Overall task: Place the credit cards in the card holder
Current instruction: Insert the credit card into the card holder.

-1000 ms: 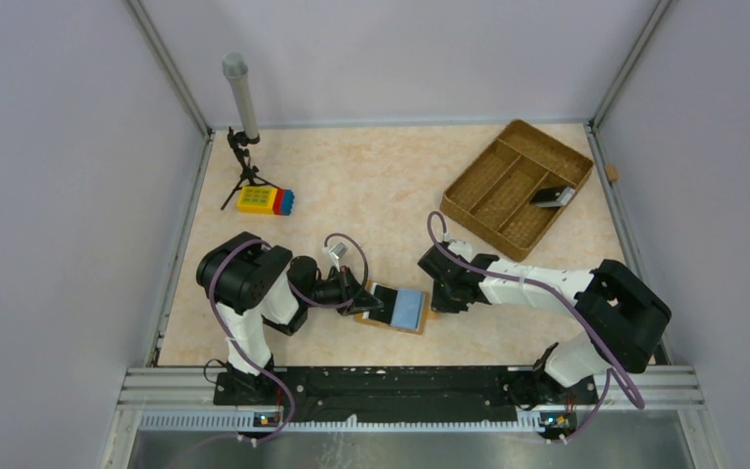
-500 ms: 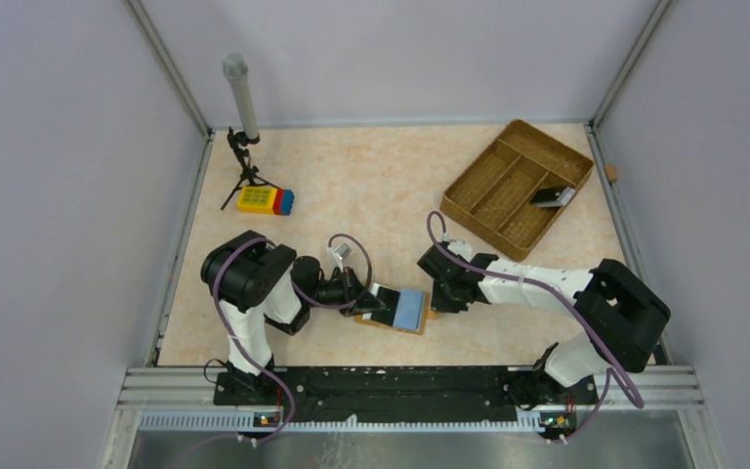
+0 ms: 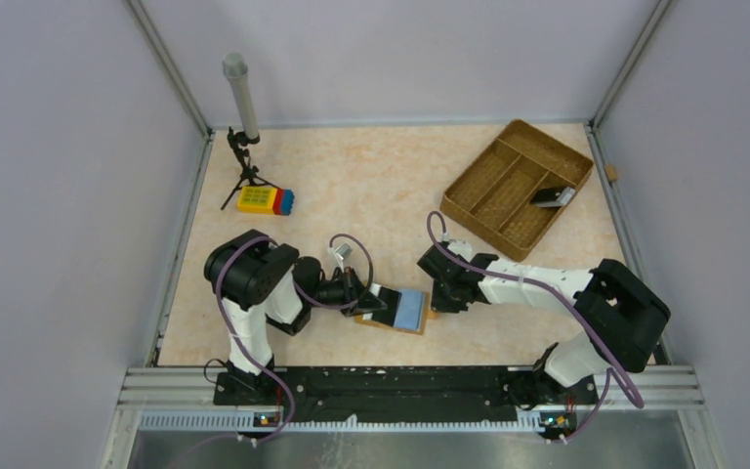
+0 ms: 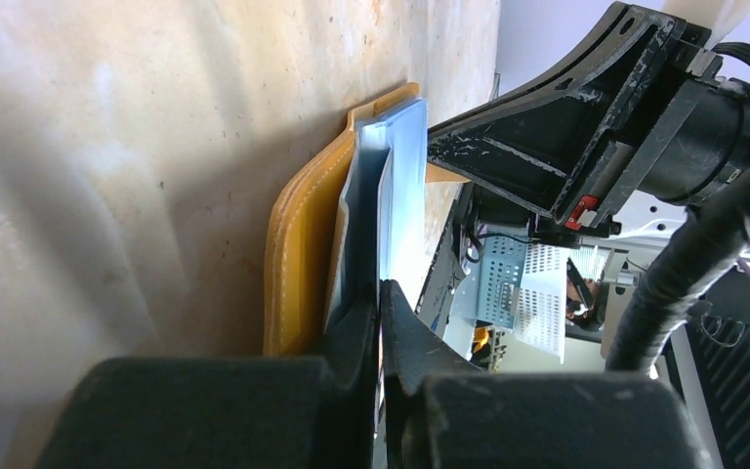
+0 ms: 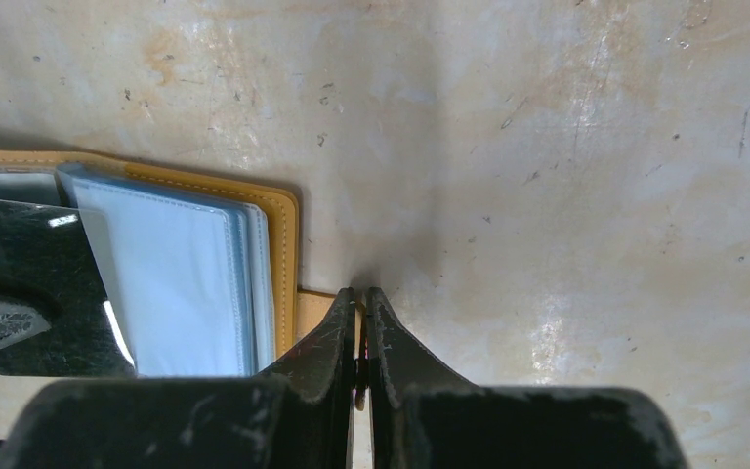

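The orange-tan card holder [image 3: 420,325] lies open on the table in front of the arms, showing light blue stitched plastic sleeves [image 3: 410,309]. My left gripper [image 3: 361,298] is shut on a black credit card [image 3: 383,300] whose far end lies over the holder's left half. In the left wrist view the gripper [image 4: 381,293] pinches the card [image 4: 385,225] edge-on beside the holder [image 4: 298,244]. My right gripper [image 3: 437,305] is shut on the holder's tab at its right edge. The right wrist view shows the gripper [image 5: 360,293], tab [image 5: 314,311], sleeves [image 5: 176,283] and black card [image 5: 29,274].
A brown woven compartment tray [image 3: 483,176] stands at the back right with a dark card-like object [image 3: 553,196] in one compartment. A yellow-red-blue toy block [image 3: 266,200] and a small tripod with a grey tube [image 3: 243,107] stand at the back left.
The left arm's elbow has edged slightly to the right. The black card, the holder and the right arm stay about where they were.
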`<action>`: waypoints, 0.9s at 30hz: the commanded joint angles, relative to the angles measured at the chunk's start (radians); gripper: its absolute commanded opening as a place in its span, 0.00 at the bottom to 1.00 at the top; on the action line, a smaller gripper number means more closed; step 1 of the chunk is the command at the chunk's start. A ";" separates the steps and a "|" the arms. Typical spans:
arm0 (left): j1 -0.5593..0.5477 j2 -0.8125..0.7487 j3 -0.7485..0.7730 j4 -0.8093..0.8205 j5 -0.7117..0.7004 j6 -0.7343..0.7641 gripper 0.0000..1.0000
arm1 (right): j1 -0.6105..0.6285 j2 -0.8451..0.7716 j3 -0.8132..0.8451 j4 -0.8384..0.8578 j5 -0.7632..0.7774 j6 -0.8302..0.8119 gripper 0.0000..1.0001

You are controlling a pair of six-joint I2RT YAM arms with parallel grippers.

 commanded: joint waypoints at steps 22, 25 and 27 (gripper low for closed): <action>-0.022 0.046 0.007 0.123 -0.065 0.028 0.00 | 0.014 0.031 -0.043 -0.039 0.029 -0.002 0.00; -0.024 0.030 0.012 0.075 -0.078 0.061 0.00 | 0.014 0.025 -0.045 -0.043 0.032 -0.001 0.00; -0.024 0.025 0.011 0.068 -0.083 0.071 0.00 | 0.015 0.023 -0.046 -0.044 0.035 0.000 0.00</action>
